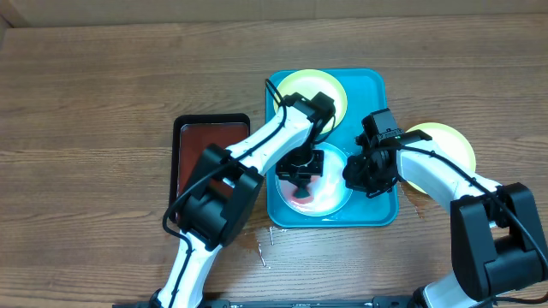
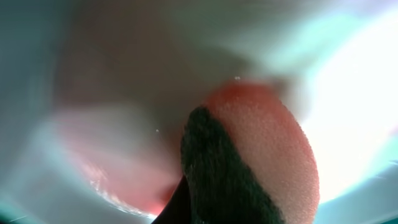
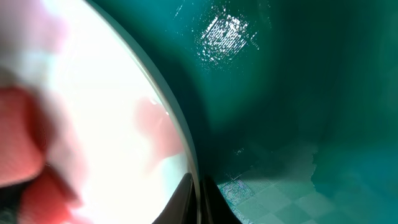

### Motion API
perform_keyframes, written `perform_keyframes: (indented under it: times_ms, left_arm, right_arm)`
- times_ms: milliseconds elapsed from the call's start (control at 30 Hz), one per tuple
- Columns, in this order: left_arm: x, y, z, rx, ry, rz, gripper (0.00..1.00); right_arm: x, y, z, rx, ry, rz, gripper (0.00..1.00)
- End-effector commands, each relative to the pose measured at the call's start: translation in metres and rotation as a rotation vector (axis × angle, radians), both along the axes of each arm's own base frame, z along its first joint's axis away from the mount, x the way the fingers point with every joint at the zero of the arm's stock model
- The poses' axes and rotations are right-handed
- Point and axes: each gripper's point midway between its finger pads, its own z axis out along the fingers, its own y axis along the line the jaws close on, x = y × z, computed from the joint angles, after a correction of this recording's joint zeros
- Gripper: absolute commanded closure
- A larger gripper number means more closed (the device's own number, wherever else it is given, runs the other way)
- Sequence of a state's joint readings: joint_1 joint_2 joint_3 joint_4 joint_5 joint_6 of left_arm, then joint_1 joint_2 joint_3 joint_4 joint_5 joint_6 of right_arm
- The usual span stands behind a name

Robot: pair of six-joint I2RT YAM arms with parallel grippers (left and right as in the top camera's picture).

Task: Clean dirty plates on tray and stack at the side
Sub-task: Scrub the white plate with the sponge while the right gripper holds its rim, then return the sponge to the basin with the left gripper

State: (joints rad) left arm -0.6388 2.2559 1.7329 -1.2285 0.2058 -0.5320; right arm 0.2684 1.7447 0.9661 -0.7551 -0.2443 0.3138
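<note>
Blue-white plate (image 1: 330, 195), smeared red, lies inside the tray (image 1: 370, 85), at its near end. One yellow-green plate (image 1: 300, 85) lies at the tray's far end. A second yellow-green plate (image 1: 441, 141) rests on the desk (image 1: 103, 103) just right of the tray. The left gripper (image 1: 301, 171) is over the middle of the blue-white plate. It is closed tight, and it appears to grip a sponge (image 2: 261, 155), pink with a dark green side, that presses on the plate. The right gripper (image 1: 370, 175) is at the tray's right side, with its jaws pinched on the rim of the blue-white plate. A black tray (image 1: 199, 137) with a dark red inside sits left of the tray.
</note>
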Motion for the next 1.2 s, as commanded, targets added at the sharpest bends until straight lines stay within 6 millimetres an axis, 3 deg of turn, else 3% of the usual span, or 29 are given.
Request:
perform_keyframes:
  times_ms: [0,100,367,533,633,733,833,1067,1167]
  left_arm:
    - [0.022,0.044,-0.004,0.172,-0.067,0.017,0.96]
    - [0.023,0.049,0.011,0.168,-0.075,0.030,0.96]
    - [0.032,0.043,0.112,0.006,-0.294,0.042,0.96]
    - [0.039,0.089,0.170,0.079,-0.474,0.090,0.96]
    - [0.040,0.129,0.184,0.171,-0.499,0.144,0.96]
    - [0.040,0.168,0.176,0.232,-0.449,0.198,0.96]
    - [0.038,0.193,0.151,0.238,-0.379,0.251,0.96]
    - [0.018,0.220,0.062,0.182,-0.258,0.314,0.96]
    - [0.011,0.221,0.040,0.151,-0.245,0.338,0.96]
  right_arm:
    - [-0.006,-0.010,-0.008,-0.054,0.015,0.004,0.96]
    - [-0.007,-0.010,-0.008,-0.055,0.018,0.005,0.96]
    - [-0.009,-0.010,-0.008,-0.057,0.024,0.005,0.96]
    - [-0.009,-0.011,-0.008,-0.057,0.024,0.005,0.96]
    - [-0.009,-0.010,-0.008,-0.057,0.024,0.005,0.96]
    - [-0.008,-0.011,-0.008,-0.058,0.023,0.005,0.96]
    - [-0.007,-0.011,-0.008,-0.060,0.019,0.004,0.96]
    - [-0.006,-0.015,-0.009,-0.082,0.016,-0.005,0.96]
    - [-0.006,-0.014,-0.009,-0.081,0.015,-0.005,0.96]
